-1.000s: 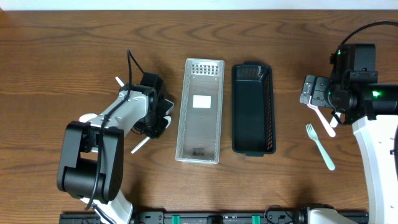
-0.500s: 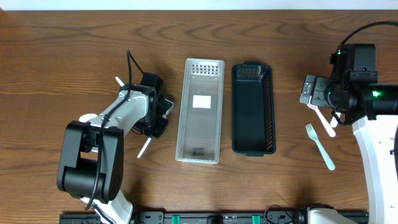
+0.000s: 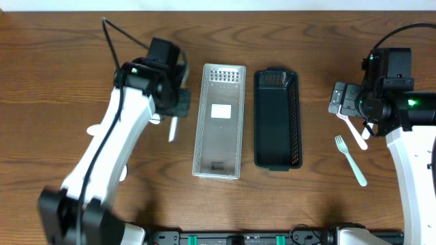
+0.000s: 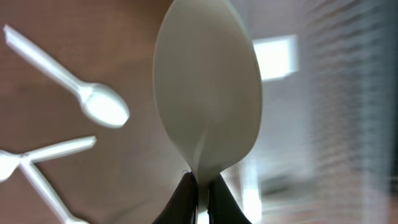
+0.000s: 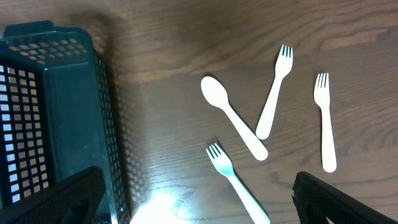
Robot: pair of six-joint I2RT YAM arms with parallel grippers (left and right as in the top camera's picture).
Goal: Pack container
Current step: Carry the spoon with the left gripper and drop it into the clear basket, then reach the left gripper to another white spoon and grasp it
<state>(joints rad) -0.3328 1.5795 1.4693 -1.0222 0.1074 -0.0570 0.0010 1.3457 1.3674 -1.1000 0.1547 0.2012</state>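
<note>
The left arm has swung up from the worktop's left side toward the back edge since a second ago, and a spoon came with it. The left gripper (image 4: pixel 199 194) is pinched narrow on the white spoon (image 4: pixel 208 93), right at the neck under the bowl. From overhead the spoon hangs just beside the silver basket (image 3: pixel 203 136), at its left wall and not over it yet. The dark green basket (image 3: pixel 276 129) sits next to that, mid-worktop. The right gripper (image 5: pixel 198 199) hovers spread wide and empty over the loose forks (image 5: pixel 273 90) near the right edge.

The worry is that it's a tiny pinch on slick plastic, so the spoon could swivel, or clip the rim and drop outside. The wrist view's blurry, so there's no telling how firmly it's seated.
</note>
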